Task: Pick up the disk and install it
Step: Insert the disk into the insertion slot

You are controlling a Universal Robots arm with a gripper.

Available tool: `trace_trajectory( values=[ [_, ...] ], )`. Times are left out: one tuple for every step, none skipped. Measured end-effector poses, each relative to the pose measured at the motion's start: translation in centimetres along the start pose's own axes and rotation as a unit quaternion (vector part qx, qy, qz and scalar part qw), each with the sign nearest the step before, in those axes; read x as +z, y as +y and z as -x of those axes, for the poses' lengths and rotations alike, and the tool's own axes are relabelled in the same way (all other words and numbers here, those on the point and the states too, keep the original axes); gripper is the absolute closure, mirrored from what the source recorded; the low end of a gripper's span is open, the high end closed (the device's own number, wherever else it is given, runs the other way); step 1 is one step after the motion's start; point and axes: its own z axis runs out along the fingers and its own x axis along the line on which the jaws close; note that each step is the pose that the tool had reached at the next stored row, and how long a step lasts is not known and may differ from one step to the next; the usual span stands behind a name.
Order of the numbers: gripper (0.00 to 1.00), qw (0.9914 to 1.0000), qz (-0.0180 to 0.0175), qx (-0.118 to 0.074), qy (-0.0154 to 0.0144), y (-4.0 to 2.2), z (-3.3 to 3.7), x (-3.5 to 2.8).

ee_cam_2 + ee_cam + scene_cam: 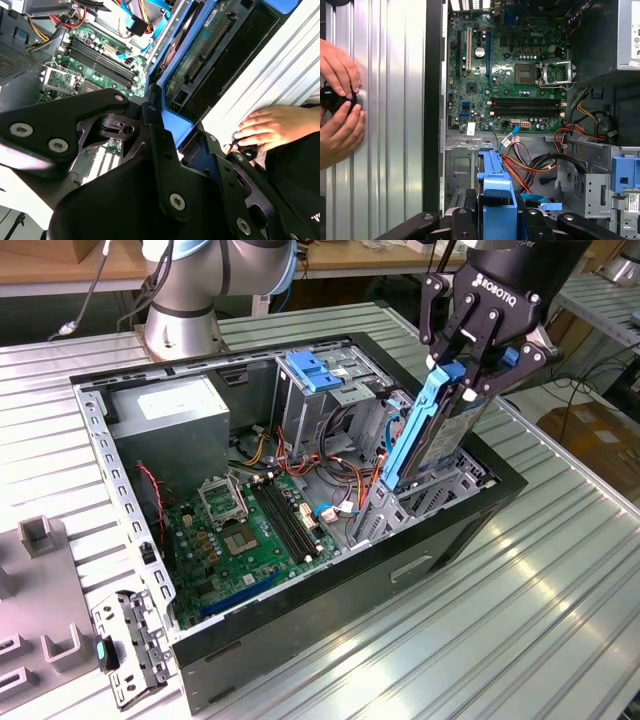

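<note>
at the near edge of the ribbed table (480,640) lies a loose metal bracket (130,645). beyond it the open computer case (330,590) shows its motherboard (250,530). at the exterior view's right, the gripper (462,380) has its fingers clamped on the disk (430,435), which stands on edge with its lower end in the drive cage (400,505). farthest back sits a robot arm's base.

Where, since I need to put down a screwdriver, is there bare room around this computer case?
The ribbed table is bare beside the computer case's black wall, at the exterior view's right. In the first wrist view a person's hands occupy table beside the case. Crowded: the motherboard and cables inside, and where the pincer grips the disk.
</note>
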Motion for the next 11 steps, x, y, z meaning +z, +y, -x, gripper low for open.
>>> trace_trajectory(
  values=[
    [0.63,1.0,0.0,0.0,0.0,0.0,-0.01,0.06],
    [0.63,1.0,0.0,0.0,0.0,0.0,-0.02,0.1],
    [0.63,1.0,0.0,0.0,-0.0001,0.0,-0.03,0.14],
    [0.63,1.0,0.0,0.0,-0.0001,0.0,-0.04,0.19],
    [0.63,1.0,0.0,0.0,0.0,0.0,-0.05,0.23],
    [0.63,1.0,0.0,0.0,0.0,0.0,-0.06,0.27],
    [0.63,1.0,0.0,0.0,0.0,0.0,-0.07,0.34],
    [0.63,1.0,0.0,0.0,0.0,0.0,-0.08,0.39],
    [0.63,1.0,0.0,0.0,0.0001,0.0,-0.08,0.46],
    [0.63,1.0,0.0,0.0,0.0,0.0,-0.1,0.62],
    [0.63,1.0,0.0,0.0,0.0,-0.01,-0.11,0.77]
  ],
)
